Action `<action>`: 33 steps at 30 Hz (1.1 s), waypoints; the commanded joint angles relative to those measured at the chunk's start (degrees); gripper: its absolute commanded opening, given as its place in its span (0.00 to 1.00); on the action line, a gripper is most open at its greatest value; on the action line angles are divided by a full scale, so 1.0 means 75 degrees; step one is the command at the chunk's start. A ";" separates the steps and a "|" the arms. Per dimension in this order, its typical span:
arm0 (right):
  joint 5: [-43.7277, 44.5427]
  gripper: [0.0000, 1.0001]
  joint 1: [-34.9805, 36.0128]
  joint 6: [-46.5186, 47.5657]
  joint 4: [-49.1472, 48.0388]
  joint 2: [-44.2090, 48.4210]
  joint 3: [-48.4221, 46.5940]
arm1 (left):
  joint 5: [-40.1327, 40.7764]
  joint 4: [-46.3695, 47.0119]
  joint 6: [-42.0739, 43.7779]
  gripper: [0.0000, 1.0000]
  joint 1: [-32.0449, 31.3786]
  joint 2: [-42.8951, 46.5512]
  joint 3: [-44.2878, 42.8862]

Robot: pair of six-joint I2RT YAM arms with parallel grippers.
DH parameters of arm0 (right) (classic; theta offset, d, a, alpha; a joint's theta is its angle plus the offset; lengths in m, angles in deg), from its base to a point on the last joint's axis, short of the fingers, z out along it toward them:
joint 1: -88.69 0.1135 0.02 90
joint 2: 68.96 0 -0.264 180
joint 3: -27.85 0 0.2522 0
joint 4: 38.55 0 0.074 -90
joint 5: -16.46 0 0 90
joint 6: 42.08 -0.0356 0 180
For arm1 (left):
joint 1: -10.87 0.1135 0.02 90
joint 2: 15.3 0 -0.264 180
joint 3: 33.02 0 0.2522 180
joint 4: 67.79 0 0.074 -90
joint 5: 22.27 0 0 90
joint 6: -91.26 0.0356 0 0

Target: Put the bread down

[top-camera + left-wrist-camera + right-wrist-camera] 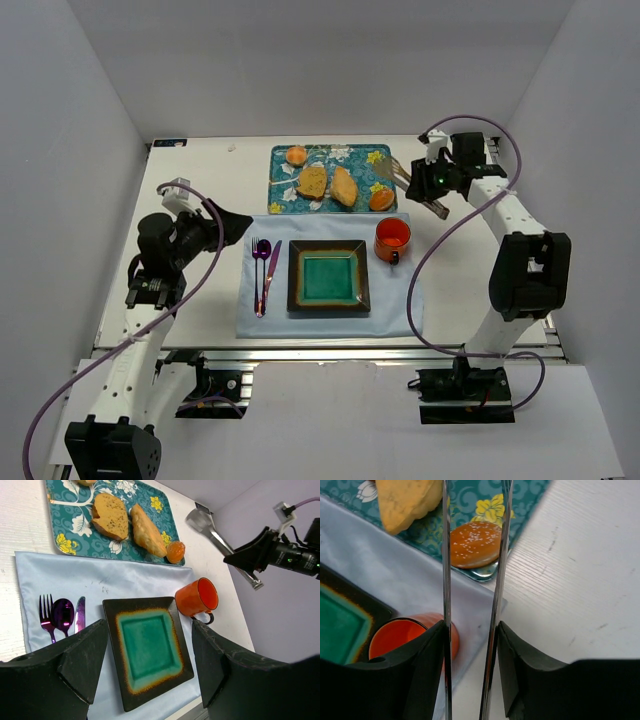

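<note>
Right end effector (470, 635): clamped on tongs (222, 545), arms apart; bread (476, 544) ungripped at tray (480, 495) corner. Hazard: glossy surface, may squirt off edge under squeeze.

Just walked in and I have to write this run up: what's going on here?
The right gripper has its fingers closed on a pair of metal tongs, held over the table beside the tray. The small sesame bun lies on the tray's near corner, not yet picked up. The left gripper hangs open and empty at the placemat's left side. The square plate has nothing on it, and an orange mug stands beside it.
</note>
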 commanded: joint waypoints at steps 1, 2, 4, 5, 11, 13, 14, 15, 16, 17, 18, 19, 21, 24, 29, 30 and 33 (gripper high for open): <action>-0.0251 0.50 0.0004 -0.0144 0.0296 -0.0285 -0.0474 | 0.0097 -0.0143 0.0091 0.77 0.0017 0.0232 -0.0264; -0.0275 0.50 -0.0007 -0.0121 0.0319 -0.0366 -0.0520 | 0.0121 -0.0166 0.0080 0.77 0.0005 0.0256 -0.0253; -0.0298 0.50 -0.0007 -0.0051 0.0448 -0.0449 -0.0708 | 0.0133 -0.0189 0.0068 0.77 0.0017 0.0303 -0.0217; -0.0298 0.51 0.0004 -0.0027 0.0495 -0.0519 -0.0790 | 0.0144 -0.0178 0.0056 0.77 0.0017 0.0314 -0.0194; -0.0205 0.54 0.0051 0.0382 0.0987 -0.0894 -0.1411 | 0.0133 -0.0143 0.0056 0.77 0.0005 0.0244 -0.0206; -0.0112 0.56 0.0133 0.0663 0.1232 -0.1046 -0.1645 | 0.0109 -0.0119 0.0068 0.77 0.0017 0.0209 -0.0217; -0.0111 0.57 0.0145 0.0699 0.1338 -0.1093 -0.1727 | 0.0109 -0.0119 0.0068 0.77 0.0017 0.0197 -0.0229; -0.0157 0.57 0.0157 0.0746 0.1432 -0.1152 -0.1809 | 0.0098 -0.0119 0.0068 0.77 0.0017 0.0186 -0.0229; -0.0204 0.58 0.0157 0.0816 0.1630 -0.1222 -0.1938 | 0.0098 -0.0119 0.0079 0.77 0.0005 0.0162 -0.0241; -0.0205 0.58 0.0157 0.0898 0.1713 -0.1258 -0.1985 | 0.0098 -0.0119 0.0079 0.77 0.0005 0.0150 -0.0252; -0.0216 0.58 0.0157 0.0957 0.1772 -0.1281 -0.2021 | 0.0109 -0.0119 0.0079 0.77 0.0017 0.0150 -0.0241; -0.0216 0.59 0.0168 0.1015 0.1842 -0.1293 -0.2044 | 0.0121 -0.0131 0.0091 0.77 0.0005 0.0162 -0.0241; -0.0216 0.59 0.0157 0.1214 0.1983 -0.1293 -0.2068 | 0.0121 -0.0143 0.0091 0.77 0.0017 0.0174 -0.0229; -0.0240 0.60 0.0145 0.1764 0.2171 -0.1281 -0.2185 | 0.0133 -0.0119 0.0080 0.77 0.0017 0.0197 -0.0194; -0.0310 0.60 0.0122 0.3065 0.2569 -0.1351 -0.2851 | 0.0098 -0.0084 0.0079 0.77 0.0005 0.0162 -0.0147; -0.0310 0.60 0.0133 0.3391 0.2732 -0.1398 -0.2969 | 0.0098 -0.0084 0.0091 0.77 0.0017 0.0162 -0.0159; -0.0322 0.60 0.0122 0.4257 0.3130 -0.1527 -0.3413 | 0.0109 -0.0119 0.0126 0.77 0.0017 0.0162 -0.0182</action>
